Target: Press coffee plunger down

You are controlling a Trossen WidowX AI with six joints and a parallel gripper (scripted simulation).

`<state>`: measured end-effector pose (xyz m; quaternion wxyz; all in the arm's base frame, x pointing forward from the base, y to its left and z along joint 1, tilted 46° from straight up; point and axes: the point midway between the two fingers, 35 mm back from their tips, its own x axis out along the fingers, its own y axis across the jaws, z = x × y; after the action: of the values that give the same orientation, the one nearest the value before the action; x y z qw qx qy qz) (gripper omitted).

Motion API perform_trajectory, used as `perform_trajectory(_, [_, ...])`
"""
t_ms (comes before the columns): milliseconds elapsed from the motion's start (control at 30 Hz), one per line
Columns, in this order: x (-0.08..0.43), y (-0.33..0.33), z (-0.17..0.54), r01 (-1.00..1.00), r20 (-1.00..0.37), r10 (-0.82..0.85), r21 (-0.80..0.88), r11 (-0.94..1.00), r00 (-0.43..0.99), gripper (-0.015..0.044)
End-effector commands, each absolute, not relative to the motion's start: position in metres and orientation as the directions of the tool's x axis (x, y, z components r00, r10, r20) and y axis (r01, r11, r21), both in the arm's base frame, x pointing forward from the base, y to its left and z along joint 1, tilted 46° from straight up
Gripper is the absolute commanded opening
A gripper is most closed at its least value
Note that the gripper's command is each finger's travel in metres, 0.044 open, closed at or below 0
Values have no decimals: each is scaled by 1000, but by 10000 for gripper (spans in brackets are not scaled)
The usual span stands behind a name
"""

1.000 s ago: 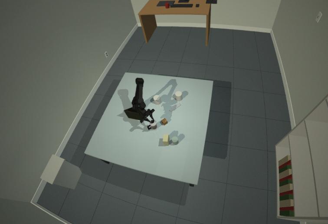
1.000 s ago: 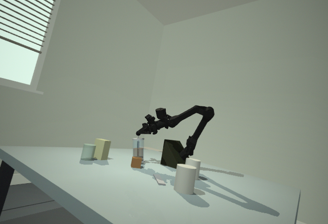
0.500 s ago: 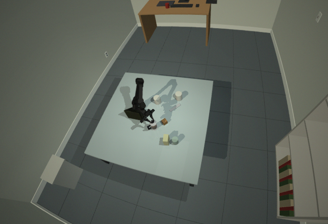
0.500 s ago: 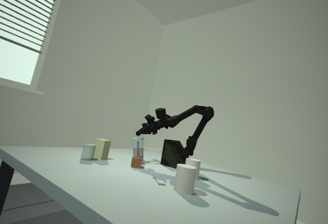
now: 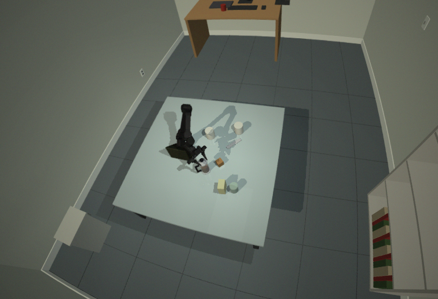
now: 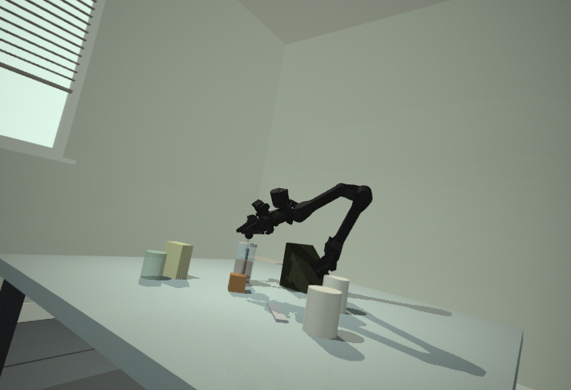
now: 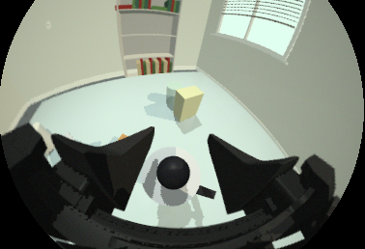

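The black parallel-jaw claw [image 7: 182, 170] stands released, its two dark wedge-shaped fingers spread to either side of the round black plunger knob [image 7: 174, 171] with a gap showing on both sides, so nothing is clamped between them. From the side the claw [image 6: 249, 230] hovers just over the top of the clear glass coffee press [image 6: 245, 260], which stands tilted toward the robot on the pale blue-green table [image 6: 193, 343] with the knob low against its lid and a brownish layer in its lower part. The press [image 5: 204, 168] sits just in front of the robot's dark olive wedge-shaped base [image 6: 300, 267], the black jointed arm [image 6: 344, 219] bending up and over to reach it. A small orange cube [image 6: 237, 282] lies just beside the press. Farther off stand a pale yellow block [image 6: 177, 259] and a pale green cylinder [image 6: 152, 264] side by side; on the other side, two cream cylinders [image 6: 322, 311] and a thin flat grey strip [image 6: 277, 312] lie near one another.
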<state>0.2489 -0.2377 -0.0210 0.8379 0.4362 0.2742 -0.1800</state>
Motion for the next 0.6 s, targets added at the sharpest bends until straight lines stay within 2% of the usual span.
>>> perform_trajectory(0, [249, -238, -21, 543, -619, -63, 630, 556, 783, 390])
perform_trajectory(67, [249, -238, -21, 543, -619, -63, 630, 556, 783, 440])
perform_trajectory(267, [245, -245, -13, 544, -621, -63, 628, 556, 781, 440])
perform_trajectory(567, [216, -274, 47, 551, -632, -53, 629, 548, 773, 440])
